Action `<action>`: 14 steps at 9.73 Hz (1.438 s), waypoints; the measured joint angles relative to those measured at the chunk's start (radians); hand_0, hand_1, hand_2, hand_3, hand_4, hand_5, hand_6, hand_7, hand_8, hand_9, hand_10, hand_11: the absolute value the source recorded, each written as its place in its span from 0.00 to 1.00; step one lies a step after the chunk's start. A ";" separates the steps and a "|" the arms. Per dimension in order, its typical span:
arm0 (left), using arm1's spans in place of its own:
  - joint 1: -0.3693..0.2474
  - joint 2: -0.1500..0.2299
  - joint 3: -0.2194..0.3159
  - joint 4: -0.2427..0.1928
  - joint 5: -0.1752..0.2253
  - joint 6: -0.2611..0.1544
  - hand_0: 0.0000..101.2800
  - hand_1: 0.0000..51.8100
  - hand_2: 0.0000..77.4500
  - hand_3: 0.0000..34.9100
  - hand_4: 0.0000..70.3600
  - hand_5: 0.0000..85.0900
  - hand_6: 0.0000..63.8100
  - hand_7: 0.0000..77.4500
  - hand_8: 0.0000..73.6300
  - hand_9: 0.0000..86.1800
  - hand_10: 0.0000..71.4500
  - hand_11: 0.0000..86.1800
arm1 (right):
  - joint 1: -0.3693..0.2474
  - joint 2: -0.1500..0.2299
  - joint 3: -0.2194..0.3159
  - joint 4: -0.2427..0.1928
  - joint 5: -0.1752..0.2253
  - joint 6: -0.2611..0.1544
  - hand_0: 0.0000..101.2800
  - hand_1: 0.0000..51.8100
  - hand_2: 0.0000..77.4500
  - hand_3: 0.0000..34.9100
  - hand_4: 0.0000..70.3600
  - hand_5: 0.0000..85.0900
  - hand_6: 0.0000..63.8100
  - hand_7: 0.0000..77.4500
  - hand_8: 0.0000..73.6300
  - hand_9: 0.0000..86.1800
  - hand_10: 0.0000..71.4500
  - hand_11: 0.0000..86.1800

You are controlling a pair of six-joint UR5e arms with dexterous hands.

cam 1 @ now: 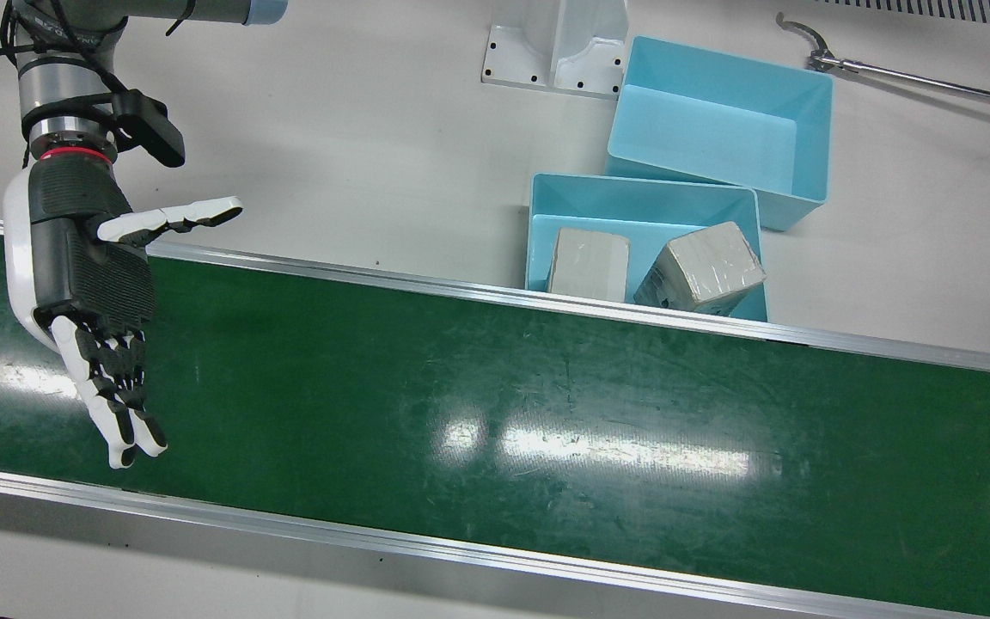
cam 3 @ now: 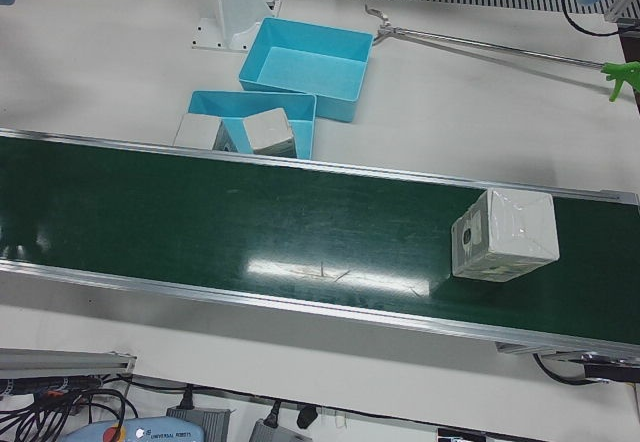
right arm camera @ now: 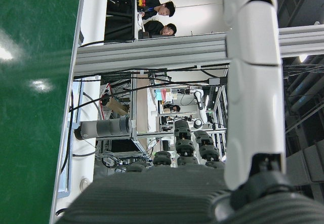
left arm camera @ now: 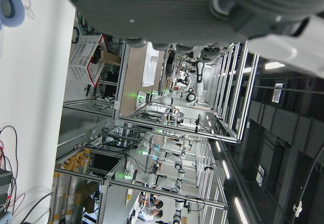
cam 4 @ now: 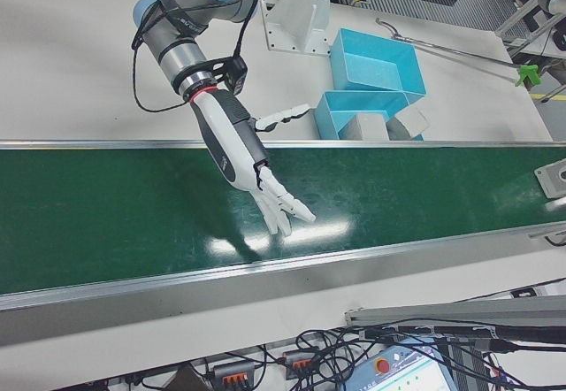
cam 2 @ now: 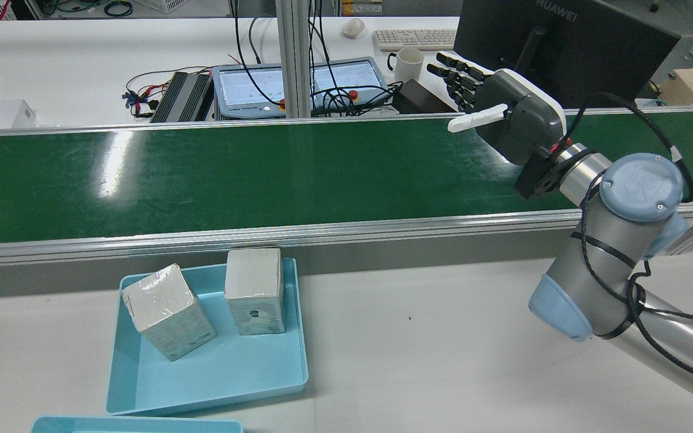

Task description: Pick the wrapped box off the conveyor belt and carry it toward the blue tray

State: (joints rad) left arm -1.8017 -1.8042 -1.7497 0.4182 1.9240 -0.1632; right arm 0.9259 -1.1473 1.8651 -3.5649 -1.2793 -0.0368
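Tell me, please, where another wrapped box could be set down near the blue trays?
The deeper blue tray is empty. The shallow tray by the conveyor belt already holds two wrapped boxes at its belt end; its near strip is bare. The white table beside it, toward the right arm, is clear.

Right robot hand (cam 1: 91, 284) outstretched, fingers spread

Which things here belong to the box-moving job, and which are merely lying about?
Job: wrapped box on conveyor belt; blue tray already holding two boxes; open right hand above the belt.
Lying about: second blue tray, long reach tool, mug, keyboard.
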 joint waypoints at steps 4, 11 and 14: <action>0.000 0.000 0.000 0.000 0.000 0.000 0.00 0.00 0.01 0.00 0.00 0.01 0.01 0.01 0.01 0.01 0.01 0.01 | -0.001 0.004 0.002 0.000 0.001 0.000 0.49 0.31 0.08 0.00 0.12 0.09 0.06 0.15 0.04 0.01 0.00 0.01; 0.000 0.000 0.000 0.000 0.000 0.000 0.00 0.00 0.01 0.00 0.00 0.01 0.01 0.01 0.01 0.01 0.01 0.01 | -0.002 0.003 0.001 0.000 0.002 -0.001 0.49 0.28 0.08 0.00 0.12 0.09 0.07 0.15 0.04 0.03 0.00 0.01; 0.000 0.000 0.000 0.000 0.000 0.000 0.00 0.00 0.01 0.00 0.00 0.01 0.00 0.01 0.01 0.01 0.01 0.01 | -0.002 0.002 0.000 0.000 0.003 0.002 0.47 0.26 0.04 0.00 0.12 0.09 0.07 0.17 0.04 0.03 0.00 0.01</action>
State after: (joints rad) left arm -1.8017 -1.8043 -1.7497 0.4183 1.9240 -0.1632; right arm 0.9235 -1.1455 1.8654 -3.5650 -1.2766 -0.0343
